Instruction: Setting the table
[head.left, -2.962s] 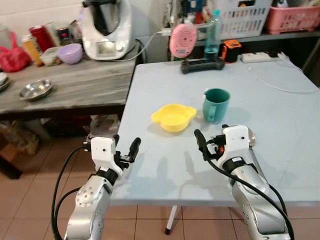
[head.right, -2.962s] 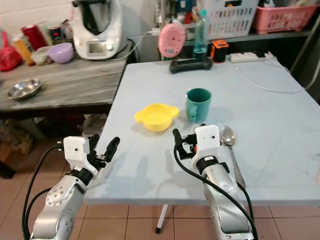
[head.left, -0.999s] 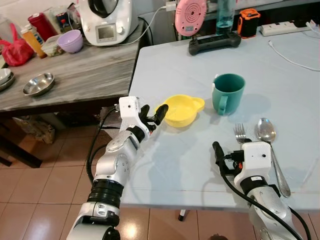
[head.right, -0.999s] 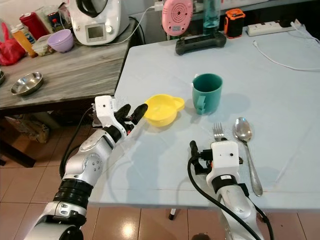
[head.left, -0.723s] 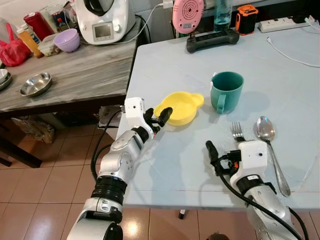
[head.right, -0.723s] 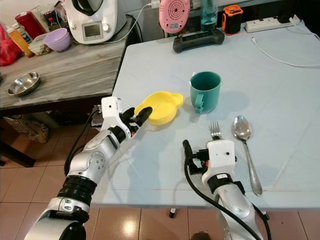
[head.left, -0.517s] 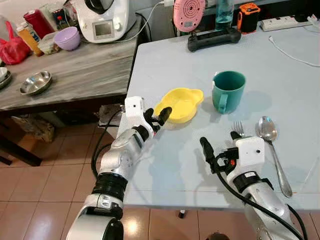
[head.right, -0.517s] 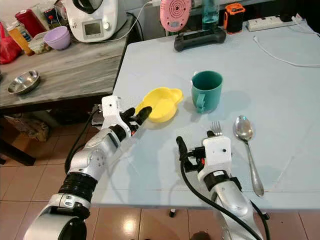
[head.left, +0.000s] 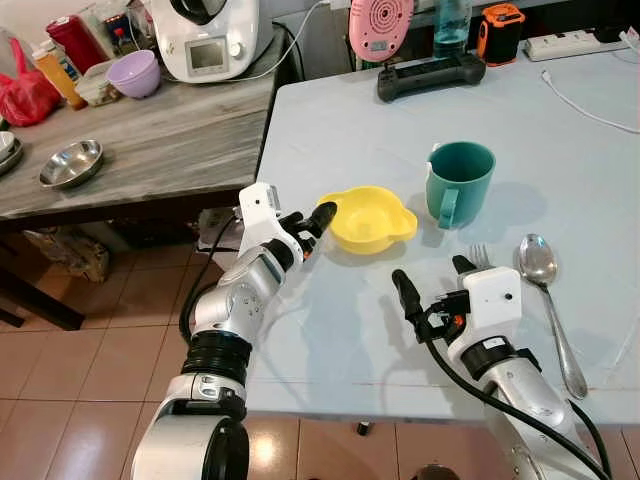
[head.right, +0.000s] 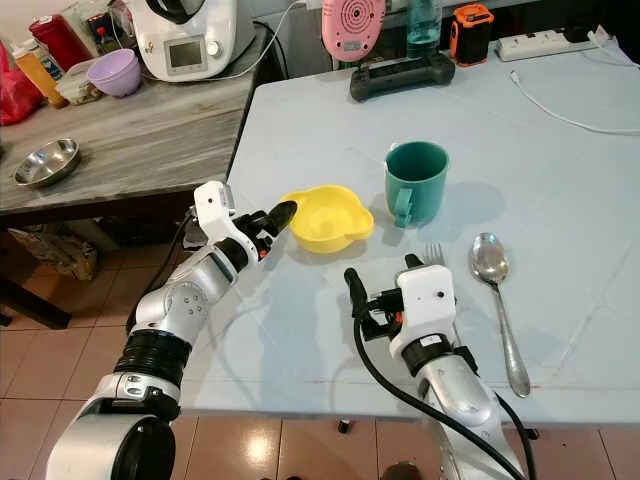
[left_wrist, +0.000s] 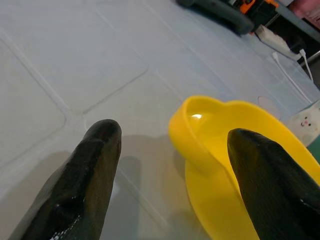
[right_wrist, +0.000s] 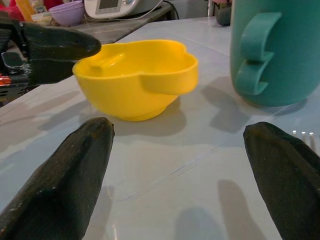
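The left gripper (head.left: 305, 222) is spread beside the yellow bowl (head.left: 372, 217), which sits left of the green mug (head.left: 456, 182); it looks light, rigid plastic, best pinched at its handle tab. The right gripper (head.left: 432, 290) hovers spread

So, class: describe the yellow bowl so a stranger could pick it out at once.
Start at the pale blue table. Near its left edge, beside the green mug, sits the yellow bowl, at the left gripper tips. It alone is yellow, with small side handles.
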